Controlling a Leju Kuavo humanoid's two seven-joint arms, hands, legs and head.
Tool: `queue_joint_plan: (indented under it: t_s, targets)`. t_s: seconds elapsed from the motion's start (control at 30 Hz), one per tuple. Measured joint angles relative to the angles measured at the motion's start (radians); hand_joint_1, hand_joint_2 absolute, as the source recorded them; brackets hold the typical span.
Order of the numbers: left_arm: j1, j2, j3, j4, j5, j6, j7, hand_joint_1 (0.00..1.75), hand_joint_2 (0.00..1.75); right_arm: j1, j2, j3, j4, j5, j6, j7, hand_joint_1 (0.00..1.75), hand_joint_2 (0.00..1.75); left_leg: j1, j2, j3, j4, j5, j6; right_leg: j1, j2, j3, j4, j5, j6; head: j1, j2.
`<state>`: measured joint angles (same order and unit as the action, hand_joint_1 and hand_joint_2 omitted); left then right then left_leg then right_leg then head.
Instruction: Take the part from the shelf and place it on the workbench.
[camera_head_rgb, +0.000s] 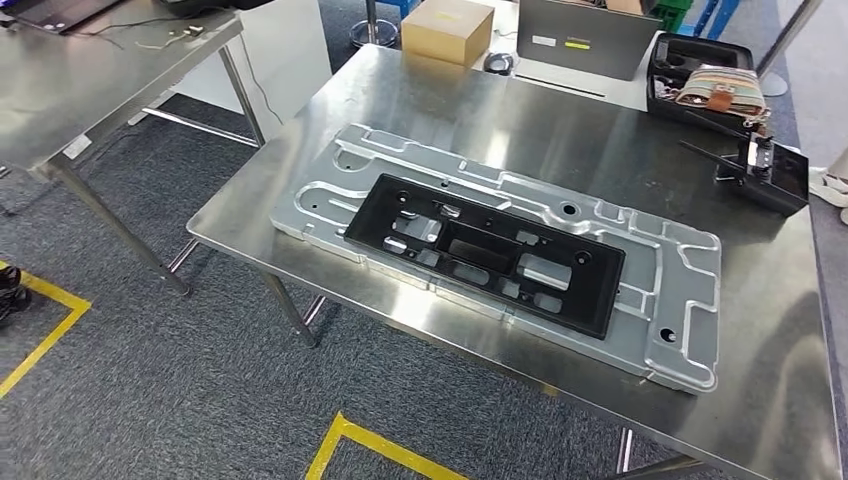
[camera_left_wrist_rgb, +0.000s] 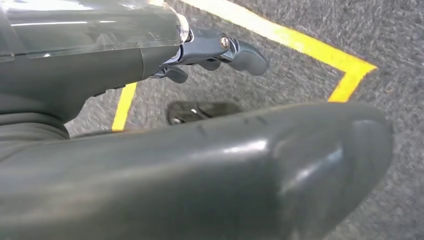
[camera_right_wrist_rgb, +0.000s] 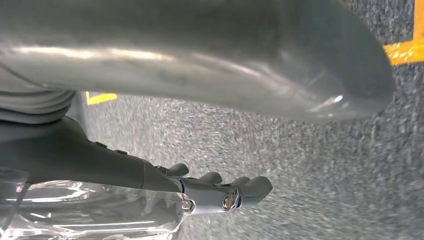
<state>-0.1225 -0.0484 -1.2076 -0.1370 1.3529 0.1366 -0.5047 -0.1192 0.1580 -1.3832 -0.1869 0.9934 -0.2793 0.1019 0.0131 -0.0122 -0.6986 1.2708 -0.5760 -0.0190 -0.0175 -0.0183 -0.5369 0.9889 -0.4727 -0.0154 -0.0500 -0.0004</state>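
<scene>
A black plastic frame (camera_head_rgb: 590, 282) with several cut-outs lies flat on a larger stamped silver metal panel (camera_head_rgb: 672, 290), and both rest on the steel workbench (camera_head_rgb: 450, 110) in the head view. My left hand (camera_left_wrist_rgb: 165, 55) hangs over the grey carpet, its fingers (camera_left_wrist_rgb: 240, 52) stretched out and its thumb apart, holding nothing. My right hand (camera_right_wrist_rgb: 150, 175) hangs over the carpet in the same way, with its fingers (camera_right_wrist_rgb: 240, 192) extended and nothing in them.
A second steel table (camera_head_rgb: 100, 70) stands to the left, with a carpet gap between. At the workbench's far edge are a cardboard box (camera_head_rgb: 447, 30), a grey laptop (camera_head_rgb: 575, 40), a black case (camera_head_rgb: 700, 80) and a black device (camera_head_rgb: 765, 170). Yellow tape (camera_head_rgb: 370, 440) marks the floor.
</scene>
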Motion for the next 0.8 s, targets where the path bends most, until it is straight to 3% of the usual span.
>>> queue_joint_plan:
  t_s: [0.03, 0.07, 0.13, 0.2, 0.3, 0.37, 0.4, 0.43, 0.5, 0.53, 0.57, 0.63, 0.7, 0.77, 0.8]
  targets:
    - [0.001, 0.0, -0.002, 0.0, -0.001, -0.002, 0.0, 0.0, 0.0, 0.0, 0.0, 0.0, 0.0, 0.0, 0.002, 0.005, 0.0, 0.0, 0.003, 0.003, -0.011, 0.021, 0.001, -0.004, 0.0, -0.012, 0.001, 0.001, -0.002, 0.001, 0.0, 0.0]
    - [0.002, 0.0, -0.003, 0.0, -0.002, -0.003, 0.0, 0.0, 0.0, -0.001, 0.001, 0.0, 0.0, -0.001, 0.004, 0.008, 0.0, 0.0, 0.006, 0.007, -0.001, 0.001, 0.022, -0.007, -0.001, -0.023, 0.003, 0.002, -0.004, 0.003, 0.0, 0.0]
    - [0.002, 0.001, -0.005, 0.0, -0.002, -0.007, 0.001, 0.0, 0.0, -0.001, 0.004, 0.0, 0.0, -0.002, 0.015, 0.014, 0.0, 0.0, 0.009, 0.031, 0.067, -0.129, 0.085, -0.01, -0.003, -0.044, 0.009, 0.007, -0.012, 0.012, 0.0, 0.0]
    - [-0.002, 0.001, -0.006, 0.0, -0.005, -0.013, 0.001, 0.0, 0.0, -0.002, 0.006, 0.0, 0.0, -0.002, 0.034, 0.018, 0.0, 0.0, 0.004, 0.052, 0.122, -0.234, 0.118, 0.001, 0.0, -0.06, 0.014, 0.014, -0.021, 0.023, 0.0, 0.0]
    - [-0.002, 0.002, -0.007, 0.0, -0.01, -0.02, 0.002, 0.0, 0.0, -0.009, 0.008, 0.002, 0.001, -0.001, 0.067, 0.022, 0.0, 0.0, -0.002, 0.038, 0.127, -0.252, 0.119, 0.027, 0.001, -0.075, 0.017, 0.014, -0.025, 0.04, 0.0, 0.0]
    - [-0.001, 0.003, -0.008, 0.0, -0.012, -0.023, 0.003, 0.0, 0.0, -0.012, 0.01, 0.004, 0.001, 0.002, 0.098, 0.024, 0.0, 0.0, -0.002, 0.025, 0.129, -0.26, 0.125, 0.041, -0.004, -0.051, 0.01, 0.038, -0.047, 0.051, 0.0, 0.0]
    - [-0.002, 0.003, -0.008, 0.0, -0.013, -0.025, 0.003, 0.0, 0.0, -0.011, 0.01, 0.005, 0.002, 0.003, 0.114, 0.025, 0.0, 0.0, 0.0, 0.017, 0.13, -0.264, 0.128, 0.047, -0.006, -0.03, -0.007, 0.078, -0.074, 0.055, 0.0, 0.0]
    - [-0.004, 0.003, -0.009, 0.0, -0.014, -0.027, 0.003, 0.0, 0.0, -0.01, 0.01, 0.005, 0.002, 0.003, 0.127, 0.026, 0.0, 0.0, -0.001, 0.01, 0.129, -0.266, 0.13, 0.051, -0.006, -0.007, -0.034, 0.137, -0.107, 0.056, 0.0, 0.0]
    - [-0.006, 0.003, -0.012, 0.0, -0.016, -0.03, 0.005, 0.0, 0.0, -0.006, 0.01, 0.007, 0.002, 0.003, 0.14, 0.029, 0.0, 0.0, -0.003, -0.008, 0.126, -0.265, 0.131, 0.054, -0.005, 0.011, -0.099, 0.266, -0.158, 0.056, 0.0, 0.0]
    - [-0.006, 0.003, -0.013, 0.0, -0.017, -0.03, 0.006, 0.0, 0.0, -0.005, 0.01, 0.008, 0.002, 0.003, 0.144, 0.029, 0.0, 0.0, -0.005, -0.019, 0.127, -0.265, 0.131, 0.055, -0.005, 0.014, -0.117, 0.296, -0.158, 0.055, 0.0, 0.0]
    - [-0.005, 0.003, -0.015, 0.0, -0.018, -0.031, 0.008, 0.0, 0.0, -0.003, 0.01, 0.009, 0.002, 0.003, 0.148, 0.03, 0.0, 0.0, -0.006, -0.032, 0.128, -0.265, 0.131, 0.055, -0.005, 0.016, -0.117, 0.287, -0.138, 0.053, 0.0, 0.0]
    - [-0.006, 0.003, -0.017, 0.0, -0.022, -0.032, 0.011, 0.0, 0.0, -0.002, 0.01, 0.01, 0.002, 0.003, 0.164, 0.029, 0.0, 0.0, -0.008, -0.057, 0.131, -0.264, 0.131, 0.054, -0.004, 0.035, -0.068, 0.171, -0.06, 0.042, 0.0, 0.0]
    - [-0.009, 0.003, -0.024, 0.0, -0.026, -0.033, 0.016, 0.0, 0.0, -0.002, 0.01, 0.011, 0.002, 0.006, 0.185, 0.028, 0.0, 0.0, -0.009, -0.078, 0.13, -0.262, 0.131, 0.048, -0.003, 0.073, -0.019, 0.054, -0.014, 0.03, 0.0, 0.0]
    - [-0.011, 0.002, -0.03, 0.0, -0.03, -0.034, 0.021, 0.0, 0.0, -0.004, 0.01, 0.016, 0.003, 0.013, 0.205, 0.027, 0.0, 0.0, -0.006, -0.095, 0.124, -0.262, 0.133, 0.035, 0.001, 0.087, -0.006, 0.02, -0.01, 0.024, 0.0, 0.0]
    - [-0.01, 0.002, -0.032, 0.0, -0.032, -0.035, 0.023, 0.0, 0.0, -0.005, 0.011, 0.02, 0.003, 0.018, 0.212, 0.027, 0.0, 0.0, -0.004, -0.104, 0.122, -0.264, 0.135, 0.027, 0.002, 0.077, -0.005, 0.016, -0.008, 0.022, 0.0, 0.0]
